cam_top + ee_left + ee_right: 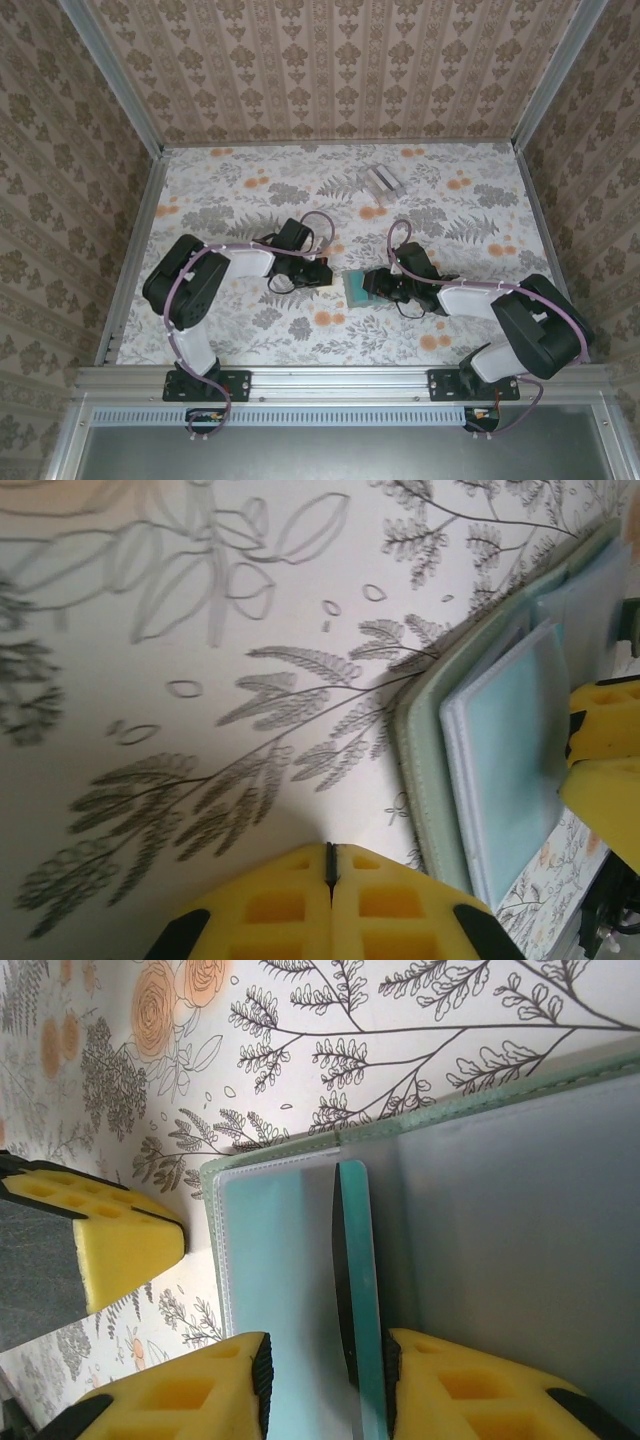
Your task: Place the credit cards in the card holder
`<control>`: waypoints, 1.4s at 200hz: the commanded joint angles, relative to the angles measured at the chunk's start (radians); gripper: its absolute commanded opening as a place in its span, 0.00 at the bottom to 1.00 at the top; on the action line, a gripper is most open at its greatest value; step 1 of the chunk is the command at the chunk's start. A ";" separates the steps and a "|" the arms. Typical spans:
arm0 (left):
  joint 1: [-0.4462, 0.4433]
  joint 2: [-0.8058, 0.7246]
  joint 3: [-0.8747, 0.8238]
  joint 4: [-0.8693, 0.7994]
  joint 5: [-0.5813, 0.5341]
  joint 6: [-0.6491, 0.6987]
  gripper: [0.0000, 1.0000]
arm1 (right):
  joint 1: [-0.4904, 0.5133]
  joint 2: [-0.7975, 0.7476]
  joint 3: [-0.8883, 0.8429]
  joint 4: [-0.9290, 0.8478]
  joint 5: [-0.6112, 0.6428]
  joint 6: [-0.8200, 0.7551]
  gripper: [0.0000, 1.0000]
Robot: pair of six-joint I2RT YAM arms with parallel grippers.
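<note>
Mid-insertion, seemingly: right pincer [327, 1370] parted around a flat credit card [360, 1260] partly in the card holder [500, 1240], left pincer [330, 865] closed; next, seat it fully.

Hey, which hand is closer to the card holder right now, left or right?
Right. The right hand sits over the open card holder, its fingers either side of a teal card. The left hand is shut, beside the holder's edge and apart from it.
</note>
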 commanded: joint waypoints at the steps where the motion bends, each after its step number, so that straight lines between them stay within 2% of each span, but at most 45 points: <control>1: -0.026 0.041 0.019 0.000 0.031 -0.013 0.00 | 0.008 -0.012 0.002 -0.094 0.060 -0.066 0.38; 22: -0.026 0.053 0.026 0.011 0.028 -0.024 0.00 | 0.012 -0.018 0.009 -0.086 0.060 -0.093 0.38; 91: -0.021 0.057 0.025 0.030 0.012 -0.046 0.00 | 0.092 0.088 0.092 -0.034 0.047 -0.129 0.26; 123: -0.003 0.039 0.008 0.025 -0.013 -0.059 0.00 | 0.105 0.076 0.108 -0.058 0.064 -0.136 0.26; 153: 0.021 0.027 0.001 0.012 -0.018 -0.058 0.00 | 0.106 0.031 0.118 -0.158 0.142 -0.134 0.35; 184: 0.031 0.008 -0.014 0.019 -0.014 -0.055 0.00 | 0.105 -0.039 0.118 -0.257 0.169 -0.141 0.41; 233: 0.030 -0.008 -0.055 0.050 0.004 -0.064 0.00 | 0.102 -0.209 0.100 -0.451 0.286 -0.160 0.53; 258: 0.029 -0.014 -0.073 0.051 0.004 -0.056 0.00 | 0.083 -0.268 0.068 -0.492 0.308 -0.159 0.57; 280: 0.028 -0.022 -0.078 0.045 -0.005 -0.047 0.00 | 0.067 -0.255 0.055 -0.491 0.304 -0.171 0.59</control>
